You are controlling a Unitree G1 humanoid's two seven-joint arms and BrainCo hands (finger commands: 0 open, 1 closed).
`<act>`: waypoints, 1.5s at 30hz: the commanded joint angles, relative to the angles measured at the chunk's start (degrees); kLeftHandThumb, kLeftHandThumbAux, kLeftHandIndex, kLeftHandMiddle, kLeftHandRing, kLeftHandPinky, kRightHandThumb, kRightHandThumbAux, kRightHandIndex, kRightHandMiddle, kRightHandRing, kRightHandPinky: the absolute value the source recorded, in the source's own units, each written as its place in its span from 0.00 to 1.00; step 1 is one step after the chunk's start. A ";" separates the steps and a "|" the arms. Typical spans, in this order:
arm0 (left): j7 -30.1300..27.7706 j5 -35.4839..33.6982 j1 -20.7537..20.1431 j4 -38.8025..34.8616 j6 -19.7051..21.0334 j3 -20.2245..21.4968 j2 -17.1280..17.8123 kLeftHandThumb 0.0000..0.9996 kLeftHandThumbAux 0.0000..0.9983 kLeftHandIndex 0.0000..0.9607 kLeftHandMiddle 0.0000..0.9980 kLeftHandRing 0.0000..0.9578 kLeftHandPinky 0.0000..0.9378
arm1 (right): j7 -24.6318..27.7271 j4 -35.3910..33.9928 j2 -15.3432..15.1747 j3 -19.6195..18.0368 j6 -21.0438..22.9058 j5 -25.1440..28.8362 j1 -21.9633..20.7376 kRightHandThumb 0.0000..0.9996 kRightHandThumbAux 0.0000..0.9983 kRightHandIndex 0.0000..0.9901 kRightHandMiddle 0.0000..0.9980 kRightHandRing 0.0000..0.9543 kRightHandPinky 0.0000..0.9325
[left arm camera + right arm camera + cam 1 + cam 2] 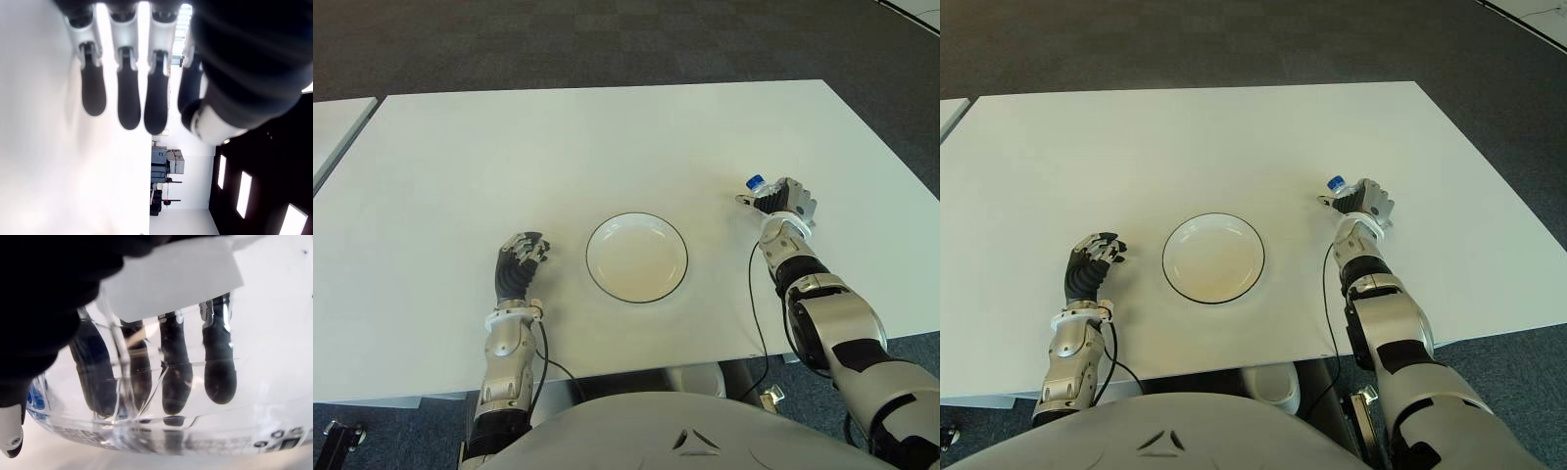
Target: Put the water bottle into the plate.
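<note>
A clear water bottle (756, 184) with a blue cap sits in my right hand (785, 202), to the right of the plate (636, 258). In the right wrist view the fingers (176, 367) wrap around the bottle's transparent body (195, 426), seen through the plastic. The white plate with a dark rim lies near the table's front middle and holds nothing. My left hand (521, 262) shows to the left of the plate, its fingers (129, 93) loosely curled with nothing in them.
The white table (607, 147) stretches wide behind the plate. A second table edge (333, 122) shows at the far left. Dark carpet (607, 39) lies beyond the far edge.
</note>
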 commanded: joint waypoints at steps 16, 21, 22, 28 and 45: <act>-0.45 0.05 -0.82 1.53 0.99 0.91 -0.09 0.71 0.72 0.45 0.52 0.52 0.52 | -12.58 -12.04 1.55 1.46 -11.69 -0.40 8.49 0.72 0.72 0.44 0.84 0.87 0.92; -0.74 0.07 -1.13 2.13 0.52 0.97 0.09 0.71 0.72 0.45 0.52 0.52 0.52 | -16.50 -16.01 1.60 2.83 -12.93 -2.39 8.76 0.72 0.72 0.44 0.87 0.90 0.95; -0.83 0.03 -1.17 2.22 0.41 0.98 0.11 0.71 0.72 0.45 0.52 0.52 0.52 | -17.01 -17.08 1.73 3.00 -12.88 -2.71 8.88 0.72 0.72 0.44 0.87 0.90 0.95; -1.29 -0.40 -1.20 2.43 -0.02 1.14 0.04 0.71 0.72 0.45 0.52 0.52 0.52 | -17.58 -26.96 2.41 3.47 -11.49 -4.22 10.71 0.72 0.72 0.44 0.88 0.92 0.95; -2.34 -1.35 -0.92 2.06 -0.34 1.22 -0.26 0.71 0.72 0.45 0.51 0.52 0.52 | -5.01 -44.76 -0.07 6.69 -18.15 -6.17 14.11 0.72 0.72 0.44 0.88 0.93 0.95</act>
